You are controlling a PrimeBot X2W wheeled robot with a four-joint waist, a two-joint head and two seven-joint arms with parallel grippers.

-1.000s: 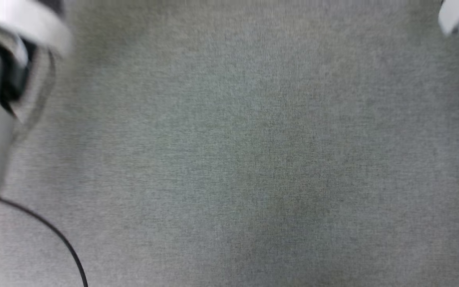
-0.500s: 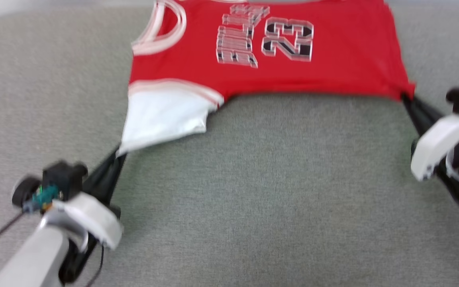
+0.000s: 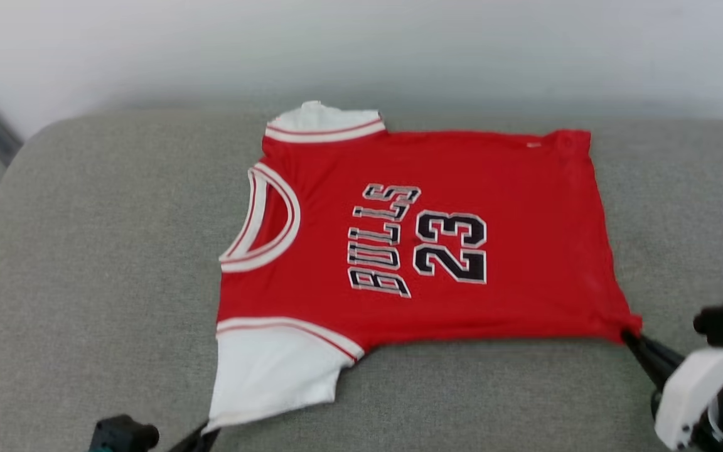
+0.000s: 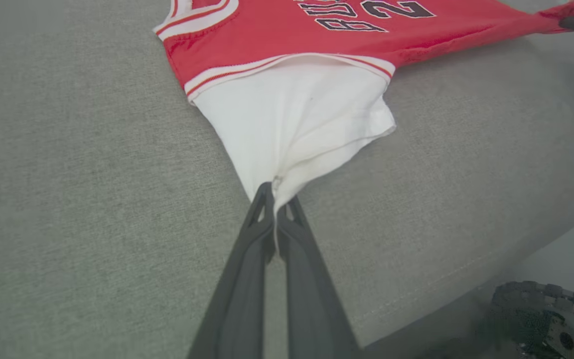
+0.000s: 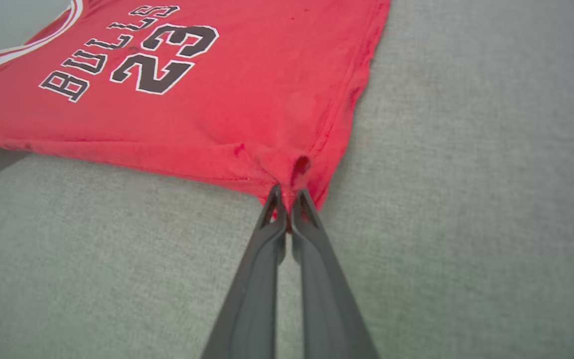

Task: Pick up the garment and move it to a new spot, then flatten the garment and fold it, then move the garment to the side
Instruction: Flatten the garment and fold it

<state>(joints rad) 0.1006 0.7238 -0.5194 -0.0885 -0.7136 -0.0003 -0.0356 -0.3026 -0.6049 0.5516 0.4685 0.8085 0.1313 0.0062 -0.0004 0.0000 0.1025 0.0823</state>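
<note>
Left fingers (image 4: pixel 244 269) clamped on garment (image 3: pixel 524 220) sleeve edge, right fingers (image 5: pixel 317 279) on hem corner; bare cushion (image 3: pixel 85 251) around.

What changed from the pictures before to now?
Both arms drew the garment nearer and the head camera tilted up, bringing the whole garment into view on the grey cushion. Nothing was grabbed or let go: the left tool still pinches the white sleeve, the right tool the red hem corner.

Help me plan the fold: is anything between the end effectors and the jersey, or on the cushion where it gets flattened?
Nothing visible. The left end effector is shut on the garment at its white sleeve, the right end effector at its red hem corner; no other object shows on the grey cushion.
</note>
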